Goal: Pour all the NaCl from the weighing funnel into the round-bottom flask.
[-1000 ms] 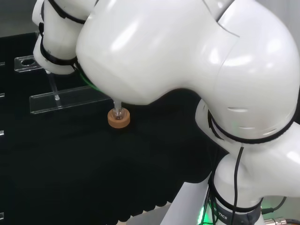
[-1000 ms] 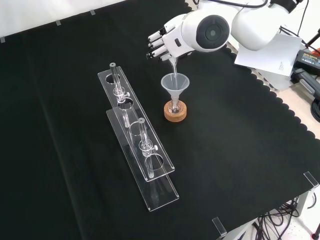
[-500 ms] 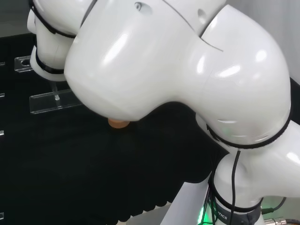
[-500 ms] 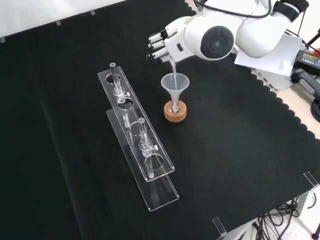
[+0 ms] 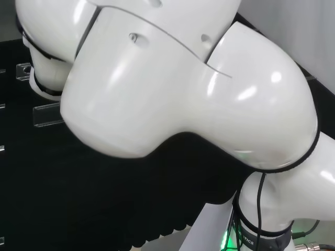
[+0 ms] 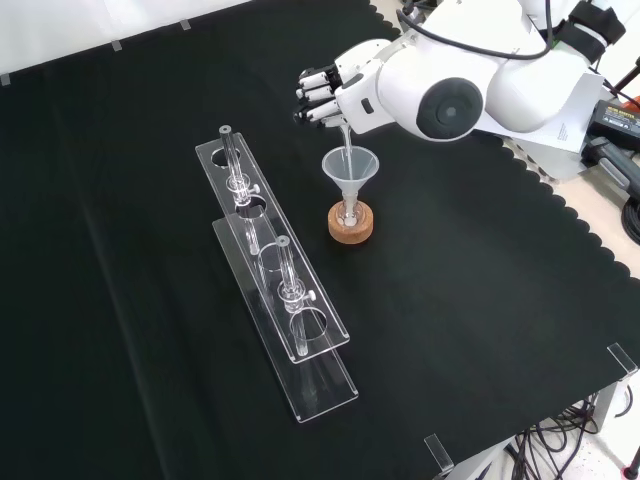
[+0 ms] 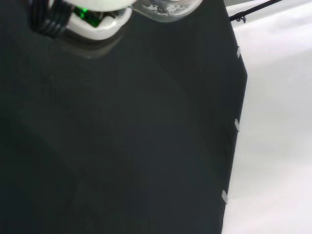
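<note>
**Weighing funnel tipped over the funnel on the flask**

Black cloth covers your bench (image 6: 480, 300), and in the front view a clear acrylic rack lies along it at the left, with glass pieces standing in it. Just to its right sits a cork ring (image 6: 351, 222) — the stand for the round-bottom flask (image 6: 349, 213), of which you can make out little more than the neck. A clear conical funnel (image 6: 349, 170) stands in that neck, its mouth upward.

Your hand (image 6: 335, 92) comes in from the top of the front view, partly behind the arm's big white link (image 6: 450, 95). Its fingers are curled round the weighing funnel (image 6: 344, 132), which slants down so that its narrow end reaches into the conical funnel's mouth.

From the wrist camera you see the weighing funnel's wider end (image 7: 165, 7) close up — white grains lie inside it.
</note>
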`<state>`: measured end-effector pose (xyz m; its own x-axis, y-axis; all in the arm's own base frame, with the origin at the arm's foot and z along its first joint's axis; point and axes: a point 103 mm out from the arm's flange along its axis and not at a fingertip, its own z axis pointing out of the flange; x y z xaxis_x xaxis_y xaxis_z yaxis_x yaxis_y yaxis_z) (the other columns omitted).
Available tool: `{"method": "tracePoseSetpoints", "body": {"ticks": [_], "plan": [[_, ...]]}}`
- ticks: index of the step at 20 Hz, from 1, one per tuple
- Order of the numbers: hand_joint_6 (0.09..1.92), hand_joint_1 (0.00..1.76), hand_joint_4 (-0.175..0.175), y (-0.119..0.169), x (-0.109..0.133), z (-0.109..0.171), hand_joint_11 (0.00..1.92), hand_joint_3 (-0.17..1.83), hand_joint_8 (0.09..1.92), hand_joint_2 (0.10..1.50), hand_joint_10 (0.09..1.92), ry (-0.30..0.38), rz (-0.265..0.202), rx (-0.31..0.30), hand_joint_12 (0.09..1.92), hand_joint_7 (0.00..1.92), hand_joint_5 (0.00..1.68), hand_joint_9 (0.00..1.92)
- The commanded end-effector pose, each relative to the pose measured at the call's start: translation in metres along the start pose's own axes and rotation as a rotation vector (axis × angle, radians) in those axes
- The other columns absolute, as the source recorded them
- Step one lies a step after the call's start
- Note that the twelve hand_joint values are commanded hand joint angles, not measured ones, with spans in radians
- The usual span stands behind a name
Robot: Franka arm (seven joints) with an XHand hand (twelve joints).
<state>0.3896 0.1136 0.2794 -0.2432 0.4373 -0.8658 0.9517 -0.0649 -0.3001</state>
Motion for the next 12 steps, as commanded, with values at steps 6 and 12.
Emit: {"method": "tracePoseSetpoints", "body": {"ticks": [6, 12], "plan": [[0.78, 1.10, 0.175, -0.0033, 0.0034, -0.0078, 0.81, 0.60, 0.70, 0.72, 0.43, -0.111, 0.011, -0.002, 1.06, 0.42, 1.20, 0.82], [0.78, 1.10, 0.175, -0.0066, 0.0057, -0.0118, 0.82, 0.60, 0.70, 0.72, 0.43, -0.155, 0.015, -0.002, 1.05, 0.42, 1.20, 0.82]]}}
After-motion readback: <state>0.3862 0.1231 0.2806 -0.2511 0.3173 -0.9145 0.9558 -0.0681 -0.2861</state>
